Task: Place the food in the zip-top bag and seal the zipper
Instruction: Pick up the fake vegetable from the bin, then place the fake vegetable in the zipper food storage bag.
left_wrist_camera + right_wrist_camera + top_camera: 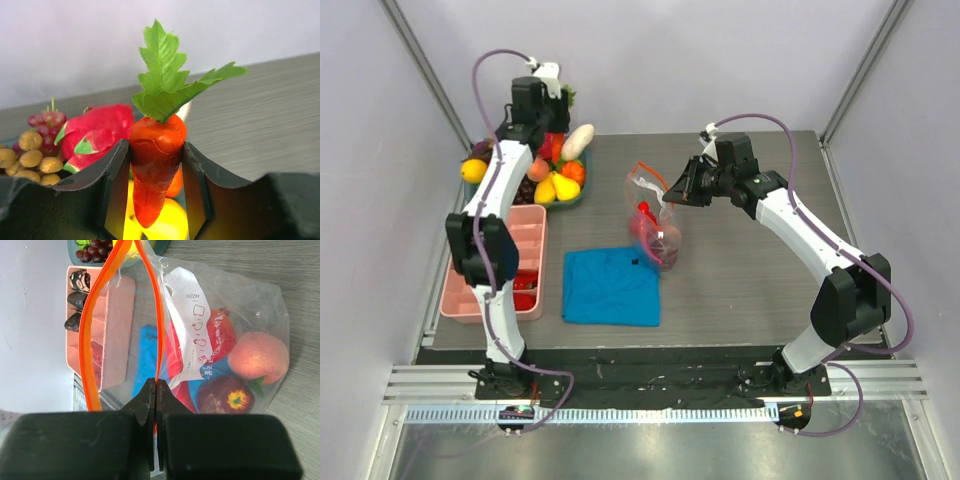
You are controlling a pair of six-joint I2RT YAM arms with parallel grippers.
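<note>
The grey table (pixel 750 280) carries a blue cloth (pixel 610 287) and a pink tray (pixel 455 300); at the cloth's far right corner stands the clear bag (pixel 240 305), with a peach (pixel 260 357) and red pieces inside; a white label (pixel 192 330) in it shows small outline drawings and print too fine to read; the right arm, elbow bent, reaches left to mid-table, its right gripper (pixel 156 395) pinched tight on the orange zipper (pixel 92 315), the bag's mouth gaping; the left arm stretches to the far-left fruit dish (pixel 578 197), its left gripper (pixel 156 190) clamped on a carrot (pixel 155 160), leaves up.
</note>
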